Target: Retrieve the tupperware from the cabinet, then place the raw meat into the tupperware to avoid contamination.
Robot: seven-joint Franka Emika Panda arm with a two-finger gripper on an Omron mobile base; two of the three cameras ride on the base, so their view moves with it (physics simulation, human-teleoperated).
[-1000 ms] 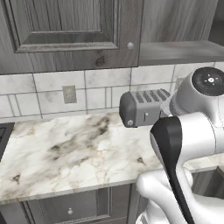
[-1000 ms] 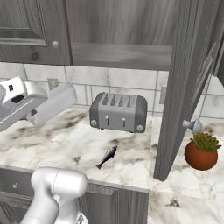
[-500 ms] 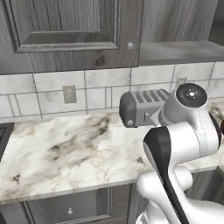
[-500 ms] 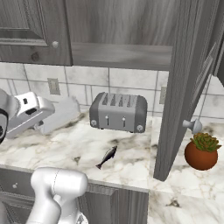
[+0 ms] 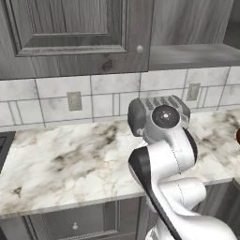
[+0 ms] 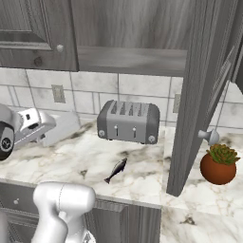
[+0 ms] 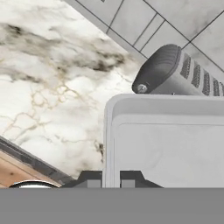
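- In the hand view we see the pincer (image 7: 111, 183) at the bottom edge, its two dark fingertips set close on either side of the left rim of the tupperware (image 7: 166, 140); it appears closed on that rim and carrying the box.
- In that view the tupperware is a whitish-translucent box with rounded corners, and we see nothing in it.
- Behind it in the hand view lies the grey toaster (image 7: 179, 74), its slots facing up, against the tiled wall.
- In the right base view the tupperware (image 6: 64, 128) shows as a pale shape just beyond the white hand, above the marbled surface (image 6: 71, 156) and left of the toaster (image 6: 128, 122); we cannot tell whether it touches the surface.
- The raw meat (image 6: 116, 170), a small dark fish shape, lies on the surface in front of the toaster, apart from it and well apart from the tupperware.
- The cabinet (image 6: 201, 85) has its right door swung open towards us, round knob showing; the shelf behind it is bare.
- A red-brown pot with a green plant (image 6: 218, 163) stands on the surface to the right of the open door.
- In the left base view the arm's round joint hides most of the toaster (image 5: 140, 112), and the cabinet door (image 5: 75, 33) above it is closed.
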